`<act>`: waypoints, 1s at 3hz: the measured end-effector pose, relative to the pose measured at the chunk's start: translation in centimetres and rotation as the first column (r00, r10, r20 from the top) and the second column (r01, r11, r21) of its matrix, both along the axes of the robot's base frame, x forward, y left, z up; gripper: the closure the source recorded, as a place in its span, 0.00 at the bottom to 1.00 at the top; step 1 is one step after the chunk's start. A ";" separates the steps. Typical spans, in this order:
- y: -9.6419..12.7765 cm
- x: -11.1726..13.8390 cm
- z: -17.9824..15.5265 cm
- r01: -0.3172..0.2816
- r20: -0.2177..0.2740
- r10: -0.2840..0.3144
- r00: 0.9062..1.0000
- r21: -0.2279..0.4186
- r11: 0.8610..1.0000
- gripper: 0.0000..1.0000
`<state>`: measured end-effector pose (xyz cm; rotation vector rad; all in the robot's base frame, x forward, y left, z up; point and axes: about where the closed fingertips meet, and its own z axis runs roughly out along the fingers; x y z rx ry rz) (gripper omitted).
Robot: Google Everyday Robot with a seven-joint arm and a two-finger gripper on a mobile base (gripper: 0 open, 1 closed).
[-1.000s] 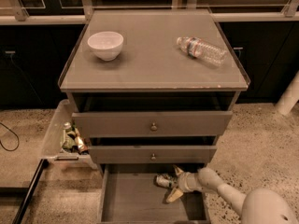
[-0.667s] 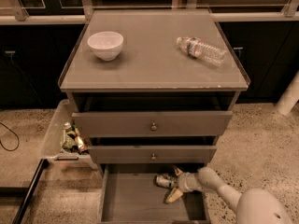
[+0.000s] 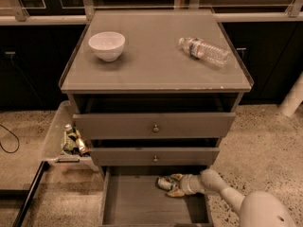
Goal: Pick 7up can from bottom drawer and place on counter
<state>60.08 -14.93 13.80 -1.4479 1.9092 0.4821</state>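
The bottom drawer (image 3: 137, 207) is pulled out at the foot of the cabinet. The 7up can (image 3: 164, 183) lies at the drawer's back, near its right side, just under the middle drawer's front. My gripper (image 3: 171, 185) reaches in from the right along my pale arm, and its fingers sit around the can. The counter (image 3: 151, 65) is the flat grey-brown top of the cabinet, above.
A white bowl (image 3: 107, 45) stands at the counter's back left. A clear plastic water bottle (image 3: 204, 50) lies at its back right. The two upper drawers (image 3: 154, 126) stand slightly open. A pale tray (image 3: 64, 138) with small bottles sits left of the cabinet. Speckled floor lies all around.
The gripper and can have stayed in the same spot at the drawer's back; my arm's near part has shifted slightly.
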 end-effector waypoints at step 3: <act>0.0 0.0 0.0 0.000 0.000 0.000 1.000 0.000 1.000 1.00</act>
